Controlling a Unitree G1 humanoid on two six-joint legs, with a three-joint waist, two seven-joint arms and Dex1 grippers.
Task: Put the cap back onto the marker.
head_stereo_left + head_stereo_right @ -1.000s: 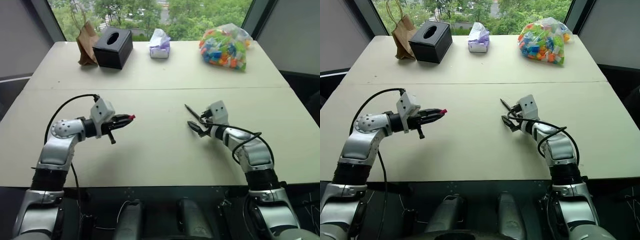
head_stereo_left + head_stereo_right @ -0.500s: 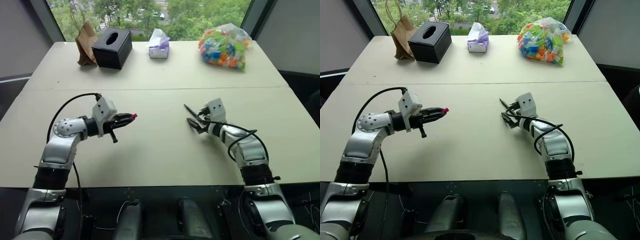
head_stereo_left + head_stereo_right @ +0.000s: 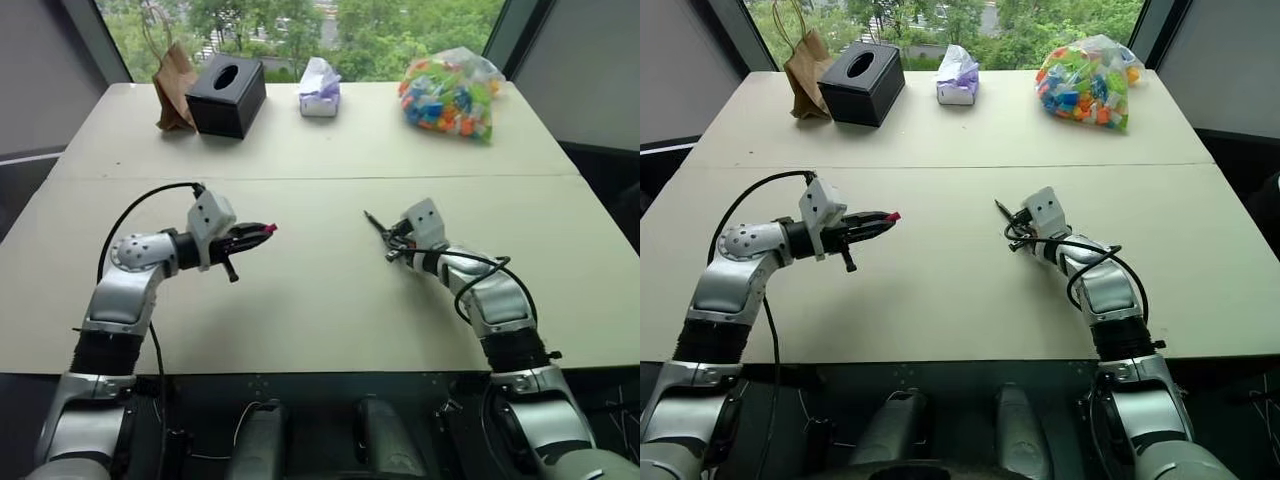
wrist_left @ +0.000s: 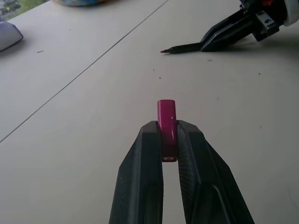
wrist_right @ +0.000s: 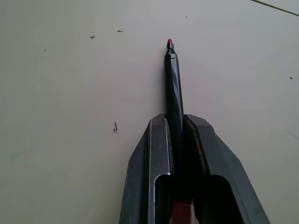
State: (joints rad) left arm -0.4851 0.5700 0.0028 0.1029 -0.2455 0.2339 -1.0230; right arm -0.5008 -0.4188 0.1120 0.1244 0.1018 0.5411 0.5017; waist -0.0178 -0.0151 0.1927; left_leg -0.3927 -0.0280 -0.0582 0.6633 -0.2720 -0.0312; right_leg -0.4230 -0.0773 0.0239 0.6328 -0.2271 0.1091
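Black fingers of my right gripper, spread a second ago, now clamp the marker low over the table. My left gripper pinches the cap. Capping can begin.

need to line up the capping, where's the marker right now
The marker is clamped in the right gripper, low over the near table right of centre, its pink tip pointing to the back left, past the cap in the left gripper.

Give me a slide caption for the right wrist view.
Right gripper shut on the dark marker, its pink tip pointing out over the beige table.
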